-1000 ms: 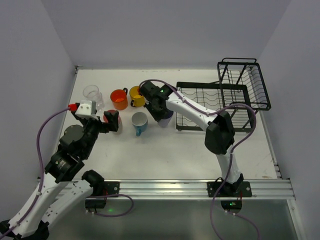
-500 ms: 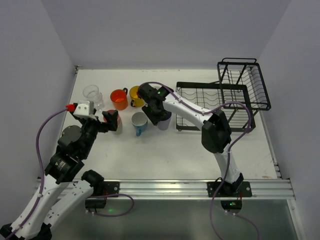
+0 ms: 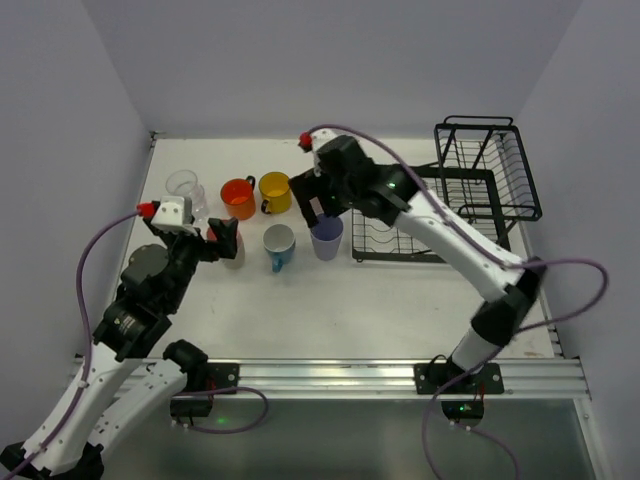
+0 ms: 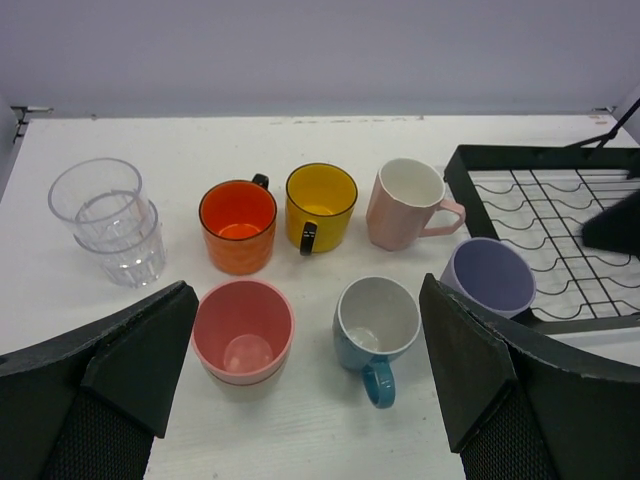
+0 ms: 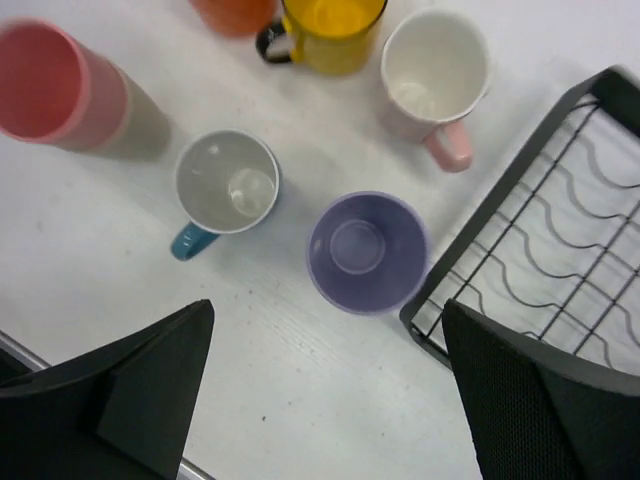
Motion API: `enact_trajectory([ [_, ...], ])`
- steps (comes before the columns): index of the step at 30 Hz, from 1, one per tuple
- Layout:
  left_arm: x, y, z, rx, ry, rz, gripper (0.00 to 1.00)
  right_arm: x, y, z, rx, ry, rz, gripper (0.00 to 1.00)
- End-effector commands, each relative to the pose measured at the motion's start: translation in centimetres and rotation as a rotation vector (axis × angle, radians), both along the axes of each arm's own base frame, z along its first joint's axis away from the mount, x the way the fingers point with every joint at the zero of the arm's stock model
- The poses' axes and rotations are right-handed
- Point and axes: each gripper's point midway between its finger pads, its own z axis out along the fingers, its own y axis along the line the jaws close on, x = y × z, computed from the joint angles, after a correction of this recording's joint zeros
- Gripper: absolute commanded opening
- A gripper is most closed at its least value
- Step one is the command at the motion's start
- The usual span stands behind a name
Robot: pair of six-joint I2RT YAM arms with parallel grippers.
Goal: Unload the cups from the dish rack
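The right pincer (image 5: 328, 310) hangs wide open, released, directly above the lavender tumbler (image 5: 367, 250). The tumbler is smooth and tapered and stands upright on the white table (image 5: 300, 400), just beside the corner of the black wire dish rack (image 5: 500, 205). To the pincer's left is the blue mug (image 5: 225, 185) (pale inside). Beyond are the pale pink mug (image 5: 435, 70), yellow mug (image 5: 330, 25) and orange mug (image 5: 230, 10). The left pincer (image 4: 305, 300), also spread, faces the salmon-pink tumbler (image 4: 243, 330) and clear glass (image 4: 110, 215).

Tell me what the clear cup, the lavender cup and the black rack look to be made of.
The clear cup looks like glass or clear plastic: see-through, with faceted, shiny walls. The lavender cup is probably matte plastic, given its soft, even colour with no bright glints, though ceramic can't be ruled out. The rack is thin black wire, likely coated metal, with a dull finish.
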Motion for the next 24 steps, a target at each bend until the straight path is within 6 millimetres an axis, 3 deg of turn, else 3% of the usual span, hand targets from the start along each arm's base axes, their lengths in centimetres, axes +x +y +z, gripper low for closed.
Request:
enact_trajectory([
  [1, 0.0, -0.1, 3.8, -0.037, -0.084, -0.013, 1.00, -1.6, -3.2, 12.5, 0.294, -0.309, -0.064, 0.99],
  [2, -0.3, -0.3, 5.0, -0.059, -0.110, -0.028, 1.00, -1.7, -3.8, 12.9, 0.353, -0.358, -0.081, 0.99],
  [3, -0.5, -0.5, 5.6, -0.069, -0.126, -0.045, 1.00, -3.9, -6.6, 17.3, 0.468, -0.455, -0.101, 0.99],
  [4, -0.9, -0.9, 6.5, -0.084, -0.147, -0.076, 1.00, -4.3, -7.9, 16.0, 0.480, -0.474, -0.134, 0.99],
  [5, -1.0, -1.1, 7.3, -0.097, -0.167, -0.088, 1.00, -5.3, -9.1, 17.1, 0.541, -0.521, -0.142, 0.99],
  [6, -1.2, -1.3, 7.9, -0.105, -0.179, -0.105, 1.00, -7.9, -12.3, 22.0, 0.707, -0.646, -0.152, 0.99],
  [7, -1.6, -1.3, 9.4, -0.125, -0.207, -0.112, 1.00, -8.5, -13.1, 20.4, 0.724, -0.655, -0.162, 0.99],
  [9, -1.7, -1.6, 10.6, -0.133, -0.222, -0.130, 1.00, -10.4, -16.2, 22.7, 0.859, -0.757, -0.207, 0.99],
  [12, -2.4, -1.7, 13.2, -0.157, -0.272, -0.157, 1.00, -13.8, -21.5, 22.6, 0.989, -0.854, -0.271, 0.99],
  [17, -2.4, -1.9, 14.1, -0.186, -0.289, -0.163, 1.00, -15.0, -25.1, 21.5, 1.033, -0.897, -0.367, 0.99],
  [24, -1.9, -2.2, 12.6, -0.189, -0.262, -0.161, 1.00, -15.6, -25.6, 21.8, 1.053, -0.906, -0.362, 0.99],
])
